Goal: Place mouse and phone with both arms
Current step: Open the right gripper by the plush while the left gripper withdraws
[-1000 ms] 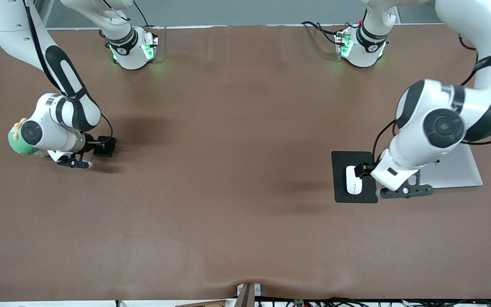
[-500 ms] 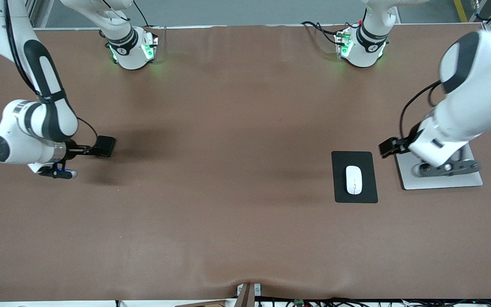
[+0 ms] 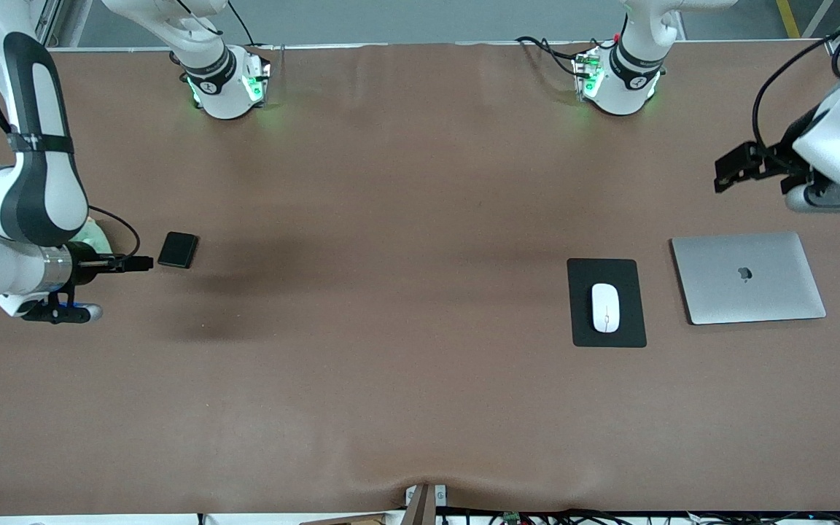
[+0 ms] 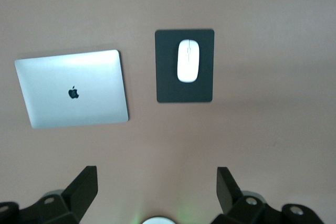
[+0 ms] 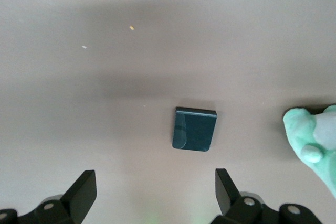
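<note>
Now the mouse [image 3: 606, 308] lies on a black mat [image 3: 607, 335] beside a closed silver laptop [image 3: 748, 277]; the phone [image 3: 178, 249] lies flat toward the right arm's end. Left gripper [image 4: 157, 182] hangs over bare table, spread wide, empty. Right gripper [image 5: 156, 184] is over bare table by the phone, spread wide, empty; green plush [image 5: 315, 142] nearby.
</note>
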{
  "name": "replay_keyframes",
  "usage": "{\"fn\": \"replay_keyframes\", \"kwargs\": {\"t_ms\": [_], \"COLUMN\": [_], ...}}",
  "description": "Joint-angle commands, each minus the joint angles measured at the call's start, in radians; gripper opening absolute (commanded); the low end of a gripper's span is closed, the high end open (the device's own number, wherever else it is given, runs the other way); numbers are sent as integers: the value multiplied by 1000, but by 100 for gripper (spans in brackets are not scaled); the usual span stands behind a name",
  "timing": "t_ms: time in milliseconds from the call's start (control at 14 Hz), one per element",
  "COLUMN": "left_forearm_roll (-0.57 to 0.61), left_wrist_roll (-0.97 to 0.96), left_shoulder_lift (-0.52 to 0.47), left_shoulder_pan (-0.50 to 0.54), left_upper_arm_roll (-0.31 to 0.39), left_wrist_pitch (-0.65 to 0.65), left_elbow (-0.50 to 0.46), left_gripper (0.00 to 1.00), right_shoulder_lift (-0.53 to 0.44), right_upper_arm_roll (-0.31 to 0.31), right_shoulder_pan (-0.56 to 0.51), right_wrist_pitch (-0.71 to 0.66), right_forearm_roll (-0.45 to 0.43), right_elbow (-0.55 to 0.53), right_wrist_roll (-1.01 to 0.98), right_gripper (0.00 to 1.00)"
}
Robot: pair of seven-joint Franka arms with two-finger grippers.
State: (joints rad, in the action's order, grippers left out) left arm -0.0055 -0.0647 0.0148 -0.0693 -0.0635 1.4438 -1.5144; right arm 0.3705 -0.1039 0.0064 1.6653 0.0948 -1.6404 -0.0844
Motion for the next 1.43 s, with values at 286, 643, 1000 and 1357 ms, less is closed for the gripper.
{"fn": "replay_keyframes", "kwargs": {"t_ms": [286,643,1000,1357], "left_forearm_roll": [1,41,33,29], "left_wrist_roll": [37,66,80,80], "left_shoulder_lift": [-39,-42,-18,-3], "left_shoulder_pan": [-6,-3,9,6], "left_upper_arm_roll": [1,2,10,10], "left_wrist_pitch": [-23,-31,-14,30], "left_elbow": [-43,-40,-33,-33], "left_gripper": [100,100,100,100], "right_shoulder_lift": [48,51,25,-48], "right_upper_arm_roll": [12,6,4,9], "right_shoulder_pan": [15,-15,-16,-25], "right_wrist_pitch": [-2,-88,-238,-413], "right_forearm_roll": [-29,-35,-37,-33], "right_elbow": [85,266,379,461], "right_wrist_roll": [-9,-5,0,2], "right_gripper": [100,100,100,100]}}
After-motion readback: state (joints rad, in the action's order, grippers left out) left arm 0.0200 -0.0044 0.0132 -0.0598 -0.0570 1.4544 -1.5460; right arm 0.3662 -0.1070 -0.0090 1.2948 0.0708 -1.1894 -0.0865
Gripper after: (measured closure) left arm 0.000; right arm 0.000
